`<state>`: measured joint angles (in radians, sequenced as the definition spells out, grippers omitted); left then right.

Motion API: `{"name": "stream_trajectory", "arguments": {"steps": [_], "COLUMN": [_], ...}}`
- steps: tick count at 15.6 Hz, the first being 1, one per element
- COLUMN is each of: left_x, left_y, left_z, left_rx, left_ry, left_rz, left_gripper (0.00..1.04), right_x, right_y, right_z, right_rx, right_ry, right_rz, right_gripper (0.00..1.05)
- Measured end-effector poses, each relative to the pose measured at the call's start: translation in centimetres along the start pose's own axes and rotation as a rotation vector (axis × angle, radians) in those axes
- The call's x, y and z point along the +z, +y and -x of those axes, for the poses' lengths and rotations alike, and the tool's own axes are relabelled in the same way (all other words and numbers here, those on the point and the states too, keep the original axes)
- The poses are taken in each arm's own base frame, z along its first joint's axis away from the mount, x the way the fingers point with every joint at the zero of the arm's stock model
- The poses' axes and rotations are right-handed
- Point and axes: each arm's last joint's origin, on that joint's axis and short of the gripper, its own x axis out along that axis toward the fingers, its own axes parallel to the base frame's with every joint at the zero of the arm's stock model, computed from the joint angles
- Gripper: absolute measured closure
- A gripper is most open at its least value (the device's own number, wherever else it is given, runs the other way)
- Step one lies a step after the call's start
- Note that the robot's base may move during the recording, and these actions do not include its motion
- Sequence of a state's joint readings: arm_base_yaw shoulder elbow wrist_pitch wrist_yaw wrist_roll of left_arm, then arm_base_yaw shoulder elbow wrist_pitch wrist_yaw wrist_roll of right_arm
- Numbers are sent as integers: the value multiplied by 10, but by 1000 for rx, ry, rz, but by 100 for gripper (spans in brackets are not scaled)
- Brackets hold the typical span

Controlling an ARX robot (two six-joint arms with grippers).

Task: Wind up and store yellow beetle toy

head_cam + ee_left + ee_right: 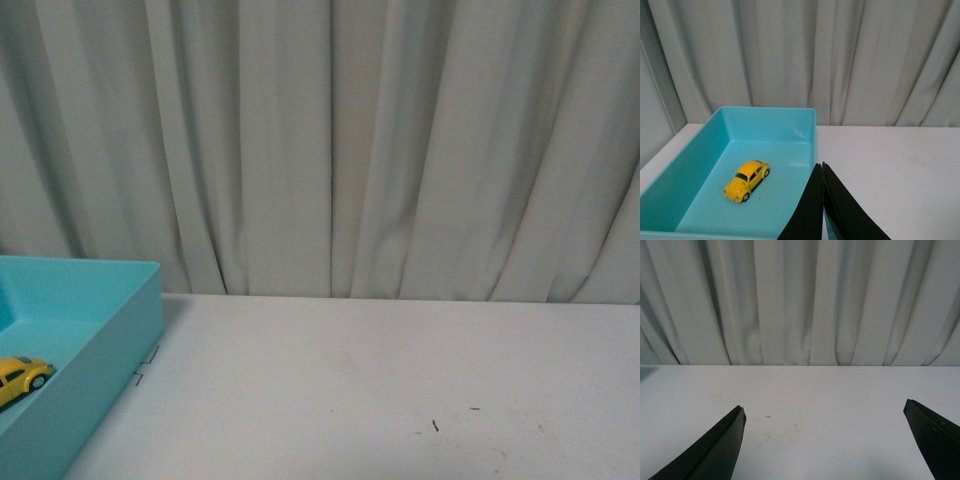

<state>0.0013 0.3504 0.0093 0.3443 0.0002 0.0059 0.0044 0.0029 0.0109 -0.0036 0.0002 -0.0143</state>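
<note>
Left gripper [823, 167] pressed together, empty; right gripper [825, 412] spread.
Yellow beetle toy [746, 180] mid-floor of teal bin [790, 114]; probably stored, could roll if bumped.

Open white desk [380, 380] stretches wide right of the turquoise plastic bin [120, 340], whose walls ring the small yellow beetle toy car [746, 180].
</note>
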Motion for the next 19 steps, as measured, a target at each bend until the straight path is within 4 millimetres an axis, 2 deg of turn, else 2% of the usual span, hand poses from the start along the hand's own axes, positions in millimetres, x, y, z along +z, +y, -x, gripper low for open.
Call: {"name": "stream_trajectory", "arguments": {"steps": [8, 10, 11, 15, 16, 19], "left_x": [0, -6, 0, -3, -3, -3], "left_y": [0, 0, 0, 0, 0, 0], "left_z": [11, 20, 23, 22, 22, 22], "left_rx": [1, -3, 0, 1, 1, 1], "left_ry": [-4, 47, -21, 1, 1, 1], "left_rz": [0, 0, 0, 0, 2, 2], "left_gripper": [103, 103, 103, 103, 95, 59], "right_x": [0, 0, 0, 0, 0, 0], "right_y": [0, 0, 0, 0, 0, 0], "right_z": [0, 0, 0, 0, 0, 0], "right_rx": [0, 0, 0, 0, 0, 0], "right_ry": [0, 0, 0, 0, 0, 0], "right_rz": [0, 0, 0, 0, 0, 0], "right_gripper": [7, 7, 7, 7, 7, 7]}}
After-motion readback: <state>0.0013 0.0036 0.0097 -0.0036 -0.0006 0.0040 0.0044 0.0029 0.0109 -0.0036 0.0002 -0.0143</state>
